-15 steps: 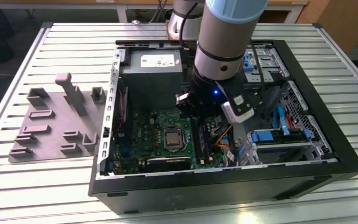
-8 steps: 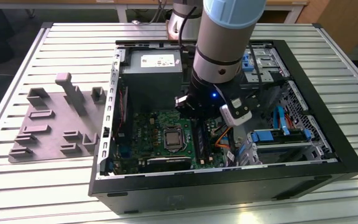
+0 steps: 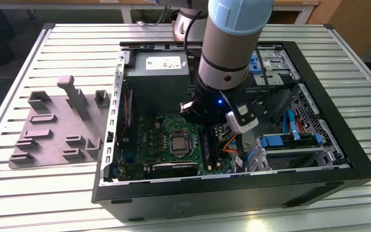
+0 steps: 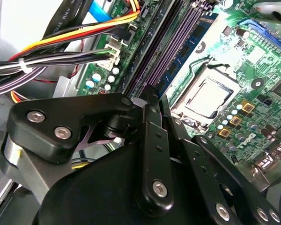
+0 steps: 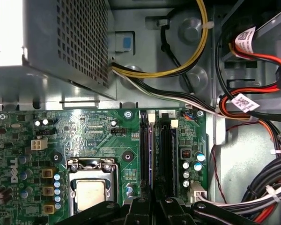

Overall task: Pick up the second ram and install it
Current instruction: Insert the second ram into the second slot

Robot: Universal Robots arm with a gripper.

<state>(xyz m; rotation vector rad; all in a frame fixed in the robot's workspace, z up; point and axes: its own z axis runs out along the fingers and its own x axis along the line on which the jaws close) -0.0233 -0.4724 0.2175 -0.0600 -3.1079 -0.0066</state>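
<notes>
Claw (image 4: 152,101) pinching the second ram (image 4: 166,61), lengthwise over motherboard slots (image 5: 166,154).

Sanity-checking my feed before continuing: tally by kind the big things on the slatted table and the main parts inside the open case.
Computer case: 1
Grey parts tray: 1
Power supply: 1
Motherboard: 1
CPU socket: 1
Total: 5

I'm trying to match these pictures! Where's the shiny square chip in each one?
Exterior view: chip in the middle of the green board.
Second wrist view: chip beside the slots.
First wrist view: chip beside the slots.
Shared landmark: the long dark slots.
</notes>
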